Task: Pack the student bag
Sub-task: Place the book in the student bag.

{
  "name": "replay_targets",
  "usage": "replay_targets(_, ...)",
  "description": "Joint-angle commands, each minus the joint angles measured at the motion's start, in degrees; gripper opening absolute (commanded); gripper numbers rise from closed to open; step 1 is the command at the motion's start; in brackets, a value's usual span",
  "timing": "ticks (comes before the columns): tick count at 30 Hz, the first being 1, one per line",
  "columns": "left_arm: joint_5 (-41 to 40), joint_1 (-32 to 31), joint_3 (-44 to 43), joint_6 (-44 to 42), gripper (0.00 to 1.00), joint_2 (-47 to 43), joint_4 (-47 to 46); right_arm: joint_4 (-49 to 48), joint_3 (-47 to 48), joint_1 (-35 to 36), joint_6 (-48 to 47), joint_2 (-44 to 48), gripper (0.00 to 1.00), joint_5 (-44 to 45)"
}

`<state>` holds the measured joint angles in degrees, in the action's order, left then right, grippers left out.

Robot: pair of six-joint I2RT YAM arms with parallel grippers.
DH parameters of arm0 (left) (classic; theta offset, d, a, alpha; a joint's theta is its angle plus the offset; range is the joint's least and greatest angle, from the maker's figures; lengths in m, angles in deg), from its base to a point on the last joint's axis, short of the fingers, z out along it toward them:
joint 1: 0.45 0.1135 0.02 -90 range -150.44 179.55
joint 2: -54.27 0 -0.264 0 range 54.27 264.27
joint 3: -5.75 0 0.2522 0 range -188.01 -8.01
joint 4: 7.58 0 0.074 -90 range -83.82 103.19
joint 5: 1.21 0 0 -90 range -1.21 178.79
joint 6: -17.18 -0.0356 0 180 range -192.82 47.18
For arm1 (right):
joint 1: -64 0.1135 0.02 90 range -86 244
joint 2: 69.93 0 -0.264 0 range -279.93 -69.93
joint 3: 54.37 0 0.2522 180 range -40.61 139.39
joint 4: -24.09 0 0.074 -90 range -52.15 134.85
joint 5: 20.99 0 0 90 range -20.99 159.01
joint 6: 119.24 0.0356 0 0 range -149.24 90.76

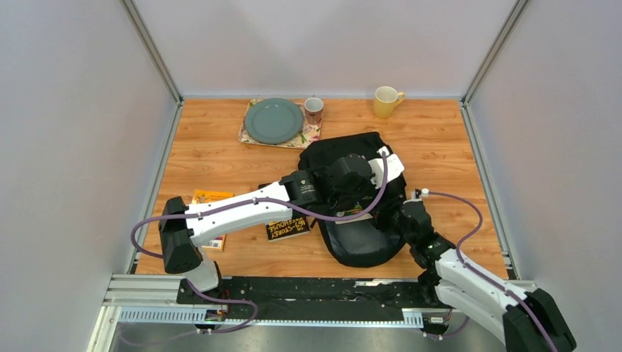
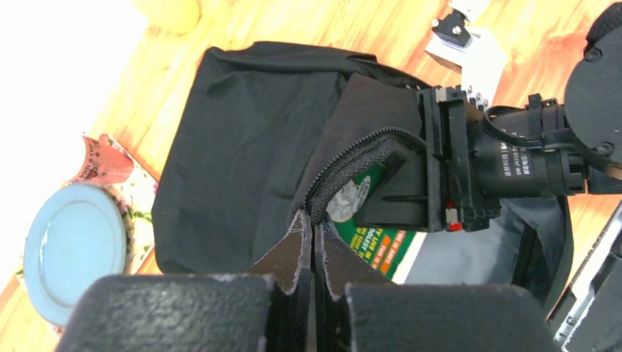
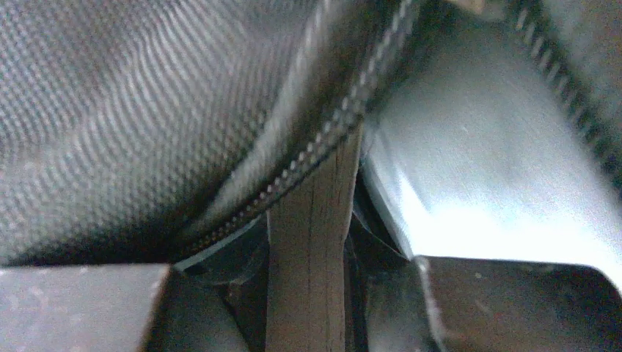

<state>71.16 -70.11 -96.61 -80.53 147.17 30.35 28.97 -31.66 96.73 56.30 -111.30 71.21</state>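
Pressing its two fingers flat together, the left end effector (image 2: 311, 231) rests its tips against the zippered edge (image 2: 345, 170) of the large black soft fabric student bag (image 2: 235, 147). Whether any cloth is caught between the fingers cannot be told. Facing it, the right end effector (image 2: 392, 169) stands narrowly parted, clamped on a green book, and the mouth of the bag gapes. Inside the opening, the green book (image 2: 370, 246) with its printed cover lies partly under the flap.

The bag lies flat on the wooden counter (image 1: 440, 147), right of centre and toward the near edge, its rounded end nearest the arm bases. Just left of it lies a black book (image 1: 287, 229) with yellow lettering. Farther left, an orange book (image 1: 210, 196) shows partly beneath the left arm.

At the far edge, a grey-green round plate (image 1: 273, 120) sits on a floral placemat (image 1: 314, 134). A patterned mug (image 1: 314, 110) stands just beside the plate, and a yellow mug (image 1: 386, 101) stands apart to the right.
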Motion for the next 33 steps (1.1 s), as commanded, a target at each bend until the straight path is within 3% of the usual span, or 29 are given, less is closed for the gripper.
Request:
replay_targets(1,-1.53,-0.38,-3.43,2.87,0.0,2.19,-2.28,-17.9,1.69,-5.04,-0.81,-8.36,0.0,-3.95)
replay_targets(2,-1.53,-0.38,-3.25,3.74,0.0,2.63,-2.28,-18.44,1.86,-5.92,-1.25,-10.82,0.0,-5.69)
replay_targets(5,-1.71,-0.38,-3.86,4.36,0.0,3.6,-1.32,-11.27,3.87,-7.24,-3.18,-10.76,0.14,-6.77)
replay_targets(6,-1.71,-0.29,-3.78,4.45,0.0,3.69,-1.31,-4.72,4.49,-7.59,-3.97,-10.23,0.29,-6.77)
replay_targets(9,-2.06,-0.29,-3.25,4.54,0.0,3.69,-1.57,1.91,5.11,-8.65,-6.61,-7.26,0.47,-8.52)
replay_targets(14,-1.36,-0.03,-2.98,5.42,0.0,4.39,-2.37,8.01,3.19,-8.74,-6.53,0.22,0.56,-9.57)
replay_targets(17,-0.3,0.41,-2.98,6.56,0.0,5.01,-2.54,7.48,-0.42,-8.65,-3.28,5.49,0.53,-10.11)
replay_targets(20,0.93,0.67,-2.81,7.35,0.0,5.18,-3.06,8.62,-1.74,-8.65,-2.31,9.63,0.3,-8.01)
replay_targets(21,1.45,0.85,-2.72,7.35,0.0,5.27,-3.24,8.62,-1.92,-8.65,-2.13,10.33,0.16,-7.74)
replay_targets(24,1.8,0.76,-2.72,8.66,0.0,5.36,-3.16,12.66,-0.61,-8.65,-2.65,11.74,0.0,-7.03)
replay_targets(26,1.72,0.85,-2.72,8.76,0.0,5.27,-3.07,12.06,0.27,-8.65,-3.09,11.57,0.0,-7.9)
replay_targets(28,1.54,0.94,-2.98,8.5,0.0,5.36,-2.63,5.5,-0.16,-8.74,-4.15,10.78,0.0,-10.36)
replay_targets(33,1.9,1.2,-4.39,7.79,0.0,5.01,-1.84,-6.83,3.96,-8.74,-9.42,0.45,0.0,-20.2)
